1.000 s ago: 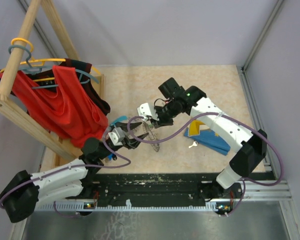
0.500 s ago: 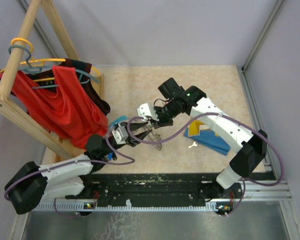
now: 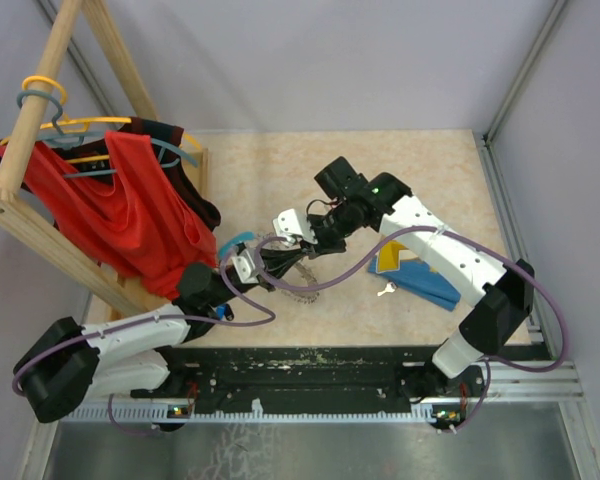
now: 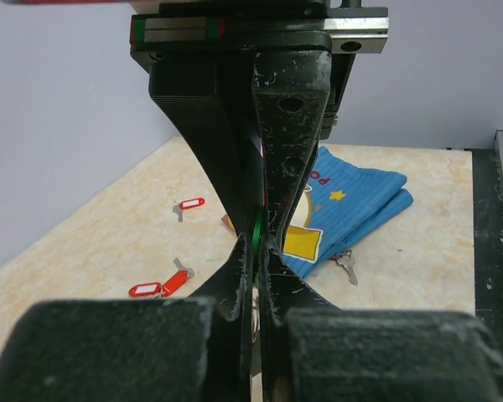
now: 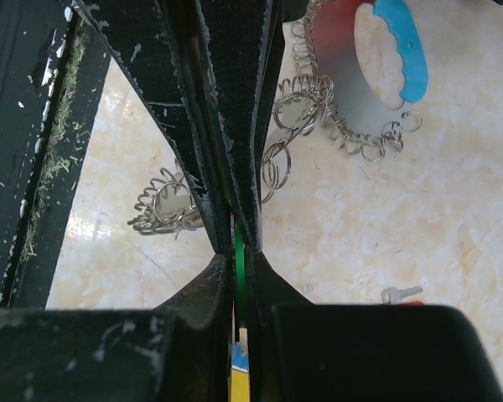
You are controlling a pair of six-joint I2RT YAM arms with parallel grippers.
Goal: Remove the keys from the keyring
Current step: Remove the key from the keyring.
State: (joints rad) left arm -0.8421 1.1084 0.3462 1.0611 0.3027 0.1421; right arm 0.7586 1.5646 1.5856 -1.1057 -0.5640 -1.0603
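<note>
The keyring (image 3: pixel 300 280) hangs in the air as a ring of small silver loops (image 5: pixel 318 109), just under the two grippers. My left gripper (image 4: pixel 258 247) and right gripper (image 5: pixel 239 255) meet tip to tip above it. Both are shut on the same thin green key tag (image 4: pixel 256 239), seen edge-on as a green sliver (image 5: pixel 239 247) between the fingers. In the top view the left gripper (image 3: pixel 280 265) and right gripper (image 3: pixel 302 250) hide the tag. Loose keys with red tags (image 4: pixel 159 287) (image 4: pixel 190 203) lie on the table, and a bare key (image 3: pixel 384 291) lies by the blue cloth.
A folded blue cloth (image 3: pixel 420 275) with a yellow patch lies right of the grippers. A wooden rack (image 3: pixel 40 215) with red clothes on hangers fills the left side. A small blue-handled object (image 3: pixel 242 240) sits by the left wrist. Metal rails edge the table on the right.
My left gripper has moved right toward the right gripper and gone from open to shut on the green tag. The right gripper has stayed in place, shut.
</note>
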